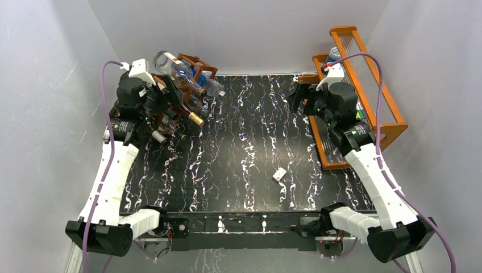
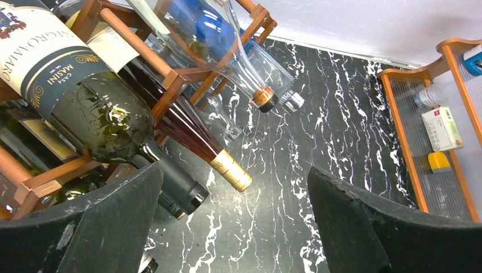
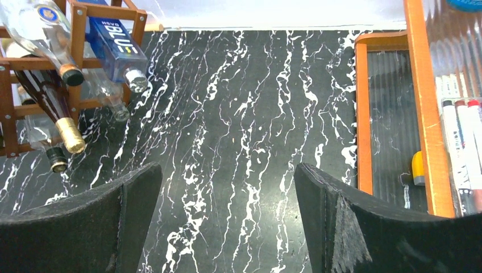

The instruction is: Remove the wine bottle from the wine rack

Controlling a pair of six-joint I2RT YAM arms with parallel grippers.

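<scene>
**Left pincer at the bottle necks, nothing gripped**

The wine rack (image 2: 136, 42) stands at the far left of the table (image 2: 318, 131), holding several bottles. Two are wine bottles, side by side in its lower cells: a green wine bottle (image 2: 96, 114) with a cream label, and a gold-capped wine bottle (image 2: 193, 139).

Both have their bases inside the rack. Their necks slope out and down toward the middle of the table.

In the left wrist view, this long axis runs from upper left to lower right, toward the left pincer (image 2: 234, 182).
- The left pincer is spread wide and holds nothing.
- The gold cap shows in the gap between its fingers.
- The green bottle's black cap sits at the left finger's tip.
- Which bottle is the target cannot be told.

The right pincer (image 3: 227, 170) is also spread wide and empty, over bare table and well apart from the rack.

The left arm is clearly nearer. Judged from this, the bottle should be drawn out along its neck's axis.
</scene>
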